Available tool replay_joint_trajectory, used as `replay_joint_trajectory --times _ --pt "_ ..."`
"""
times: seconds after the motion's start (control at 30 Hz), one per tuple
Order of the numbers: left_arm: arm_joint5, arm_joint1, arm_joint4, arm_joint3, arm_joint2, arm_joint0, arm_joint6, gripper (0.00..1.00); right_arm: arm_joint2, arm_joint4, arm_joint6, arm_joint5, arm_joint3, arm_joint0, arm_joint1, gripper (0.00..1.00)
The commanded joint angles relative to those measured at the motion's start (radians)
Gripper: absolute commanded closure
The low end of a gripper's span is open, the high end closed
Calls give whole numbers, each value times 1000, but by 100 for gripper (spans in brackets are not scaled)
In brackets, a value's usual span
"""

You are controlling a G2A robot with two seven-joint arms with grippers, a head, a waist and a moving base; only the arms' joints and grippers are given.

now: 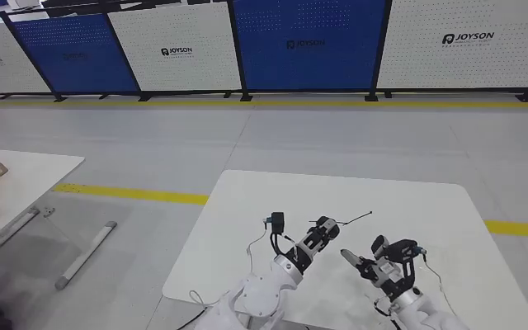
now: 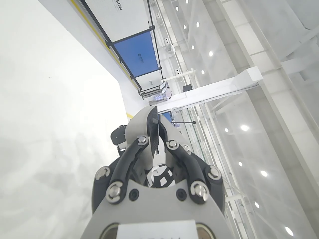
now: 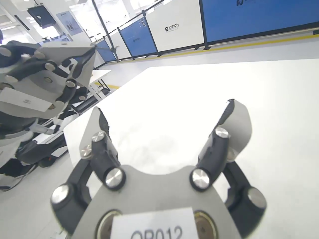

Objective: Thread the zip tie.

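Note:
A thin black zip tie (image 1: 355, 219) is pinched in my left gripper (image 1: 332, 223), which is shut on one end. The rest of the tie pokes out over the white table (image 1: 412, 198) towards the right. In the left wrist view the pads of the left gripper (image 2: 156, 121) press together, and the tie (image 2: 185, 122) shows as a thin line past them. My right gripper (image 1: 364, 252) hangs open just to the right of the left one, with nothing between its fingers. The right wrist view shows the right gripper (image 3: 165, 106) with its jaws wide apart above bare table, and the left gripper (image 3: 91, 48) with the tie (image 3: 106, 48) off to the side.
A second white table (image 1: 33, 173) stands at the far left, with a grey tube (image 1: 87, 254) on the floor beside it. Blue and white fence panels (image 1: 309, 45) close off the back. A loose cable (image 1: 256, 241) hangs by the left arm.

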Motion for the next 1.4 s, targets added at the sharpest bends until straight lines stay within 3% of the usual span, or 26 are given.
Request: replay_joint_trajectory --times 0.0,0.27,0.4,0.47,0.73,0.9,0.93,0.97,1.03,1.1,1.13,1.2,1.37 --pt "0 0 0 0 1 0 0 100 0 4 4 0 0 0 0 0" --pt "0 0 1 2 3 0 0 100 -6 8 6 3 3 1 -1 0" --pt "1 -4 38 6 23 -6 32 100 -22 28 -26 72 13 15 -11 0" --pt "18 -8 73 13 36 -17 63 100 -32 -26 -65 147 15 23 -16 0" --pt "28 -10 91 15 43 -22 84 100 -32 -25 -65 148 15 23 -16 0" --pt "20 -12 88 20 50 -21 67 100 -24 15 -53 110 22 29 -18 0" --pt "18 -12 88 20 51 -23 60 100 -24 17 -51 110 23 32 -18 27" --pt "16 -12 94 21 52 -25 56 100 -26 17 -46 110 24 35 -19 36" --pt "13 -13 74 21 55 -25 42 100 -30 12 -39 114 27 42 -20 27" --pt "14 -13 72 23 53 -29 38 100 -35 -1 -37 125 27 46 -22 44" --pt "15 -14 73 24 54 -30 37 100 -37 -13 -40 137 27 48 -23 46" --pt "14 -15 71 24 55 -32 35 100 -45 -56 -42 161 25 50 -24 61" --pt "16 -16 73 28 57 -37 29 100 -62 -81 -47 145 20 49 -26 56"
